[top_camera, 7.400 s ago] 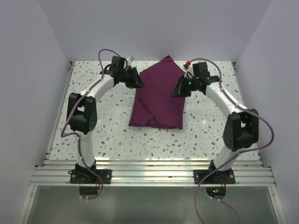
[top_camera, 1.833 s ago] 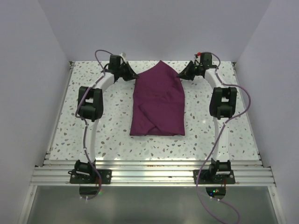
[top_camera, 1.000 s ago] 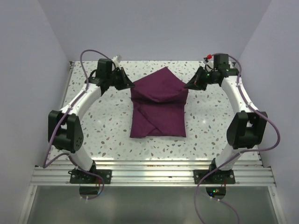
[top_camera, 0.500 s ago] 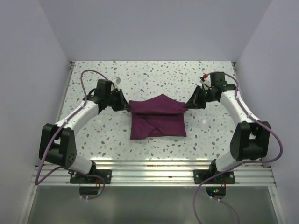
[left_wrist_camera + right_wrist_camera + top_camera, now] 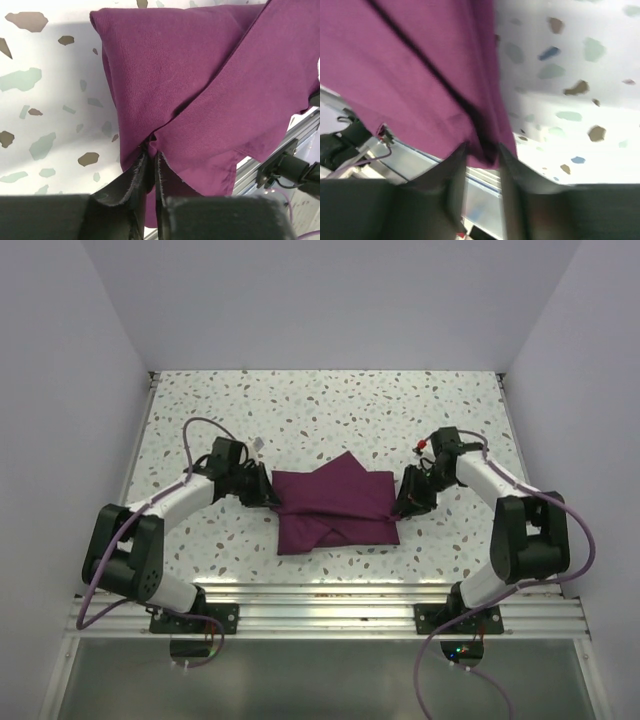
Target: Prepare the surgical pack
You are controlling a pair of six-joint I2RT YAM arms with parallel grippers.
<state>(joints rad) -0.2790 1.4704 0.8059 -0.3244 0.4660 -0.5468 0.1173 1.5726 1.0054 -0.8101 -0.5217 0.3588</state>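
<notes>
Two pincers flank the surgical pack [image 5: 335, 505], apparently laying its fold flat: left pincer [image 5: 150, 155] pinches a corner, right pincer [image 5: 482, 160] gapes around the edge.

Light: bright and even from overhead, so your top view's clean.
Shadows: soft grey strip on the table [image 5: 50, 125] at the surgical pack's [image 5: 200, 90] 9 o'clock.
Left wrist: weave sharp; left gripper [image 5: 151, 150] at 6 o'clock is dark and soft.
Right wrist: whole frame motion-smeared, right gripper [image 5: 482, 150] too; table washed white at 3 o'clock.
</notes>
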